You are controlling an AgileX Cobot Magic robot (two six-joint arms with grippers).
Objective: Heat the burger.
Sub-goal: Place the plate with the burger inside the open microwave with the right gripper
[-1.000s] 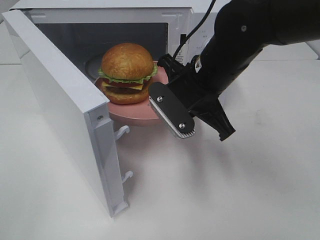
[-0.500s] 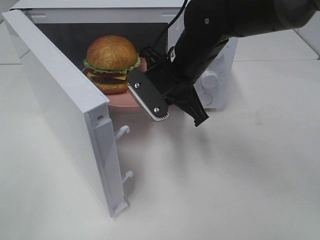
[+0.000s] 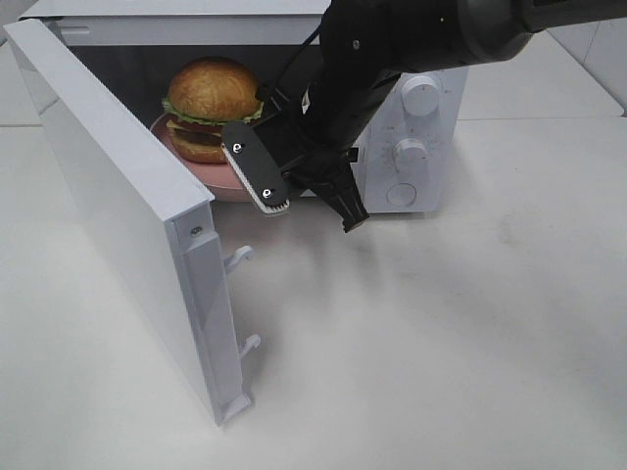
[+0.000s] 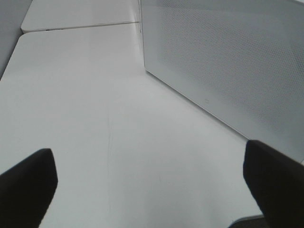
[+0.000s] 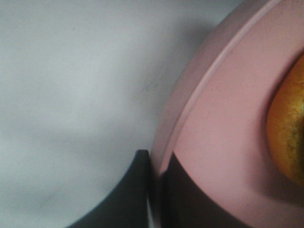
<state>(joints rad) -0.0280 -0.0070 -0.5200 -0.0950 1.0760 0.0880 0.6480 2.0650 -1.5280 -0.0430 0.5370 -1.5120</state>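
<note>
A bare white bench (image 3: pixel 441 343) fills the near ground. On its near left, the white door (image 3: pixel 118 196) of a white box-shaped microwave oven (image 3: pixel 392 59) stands swung wide, its latch hooks pointing right. The left tool (image 4: pixel 151 187) hangs over empty bench with its two dark fingers spread fully apart and nothing between them; a white panel covered in fine perforations (image 4: pixel 228 61) stands near it on the bench. Farther back, the right tool (image 5: pixel 153 190) reaches in from the right on its black arm (image 3: pixel 392 49), its fingers pinched tight on the right-hand rim of a round pink plate (image 3: pixel 201 176). That plate sits in the mouth of the oven's dark cavity; whether it rests on the cavity floor cannot be told. On the plate is the burger (image 3: pixel 211 103), upright, its glossy golden-brown bun over green lettuce, yellow cheese, red tomato and dark patty, well clear of the clamped rim. To the right of the cavity, the oven's control panel carries two round white knobs (image 3: pixel 421 95) above a round button (image 3: pixel 399 194).
</note>
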